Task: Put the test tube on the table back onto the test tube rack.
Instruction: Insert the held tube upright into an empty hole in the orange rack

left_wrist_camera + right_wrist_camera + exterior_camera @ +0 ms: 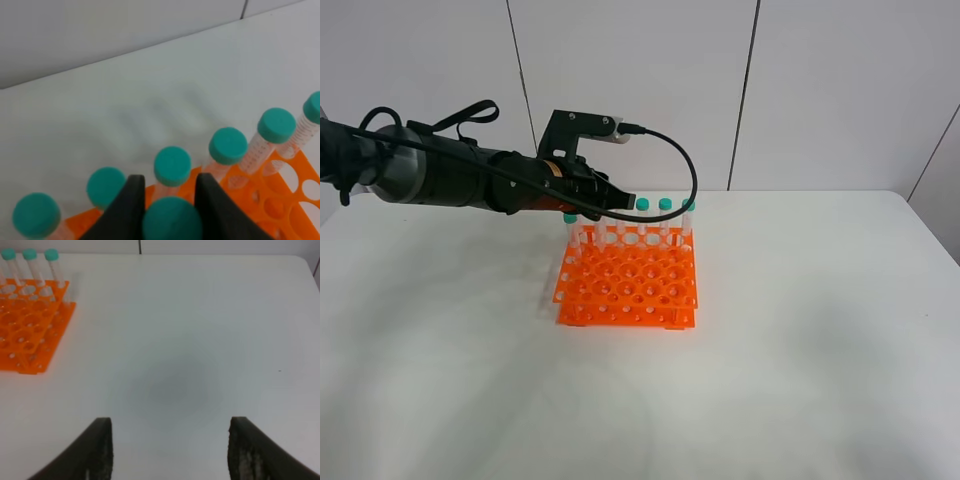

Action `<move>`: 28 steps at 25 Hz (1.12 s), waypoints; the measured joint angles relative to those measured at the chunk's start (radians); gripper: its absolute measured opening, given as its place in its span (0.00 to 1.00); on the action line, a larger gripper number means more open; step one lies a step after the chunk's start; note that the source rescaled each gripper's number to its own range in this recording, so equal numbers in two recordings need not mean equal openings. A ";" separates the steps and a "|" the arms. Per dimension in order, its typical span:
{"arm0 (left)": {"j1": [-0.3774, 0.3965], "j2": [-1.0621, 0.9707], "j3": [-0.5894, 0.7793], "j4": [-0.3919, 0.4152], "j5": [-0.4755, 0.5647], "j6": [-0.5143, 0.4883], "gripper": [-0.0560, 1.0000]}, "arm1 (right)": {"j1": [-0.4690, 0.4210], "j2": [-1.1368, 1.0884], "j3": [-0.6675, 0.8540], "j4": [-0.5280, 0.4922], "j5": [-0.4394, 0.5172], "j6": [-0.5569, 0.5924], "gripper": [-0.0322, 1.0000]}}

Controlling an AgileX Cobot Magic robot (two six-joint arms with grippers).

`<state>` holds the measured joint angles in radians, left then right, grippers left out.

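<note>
Left wrist view is showing the tube (172, 220) sitting between the left jaws, which are pinching its teal cap. Its long axis is seemingly slanting down at the rack (247, 187), just beside the row of capped tubes (228, 145). The right jaws are hanging spread and empty over the table (200, 315), well apart.

wall (840, 90): pale panels, dark upright seams (744, 95) | spare tubes (665, 205): clear, upright in a row, teal caps (count unclear)

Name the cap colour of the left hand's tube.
Teal-green; the test tube cap shows best in the left wrist view.
</note>
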<state>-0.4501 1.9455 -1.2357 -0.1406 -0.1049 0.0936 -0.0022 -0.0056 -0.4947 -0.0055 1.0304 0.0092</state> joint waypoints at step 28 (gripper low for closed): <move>0.019 -0.012 0.000 0.001 -0.016 -0.005 0.05 | 0.000 0.000 0.000 0.000 0.000 0.000 0.47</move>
<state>-0.4307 1.9334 -1.2357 -0.1395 -0.1208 0.0884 -0.0022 -0.0056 -0.4947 -0.0055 1.0304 0.0092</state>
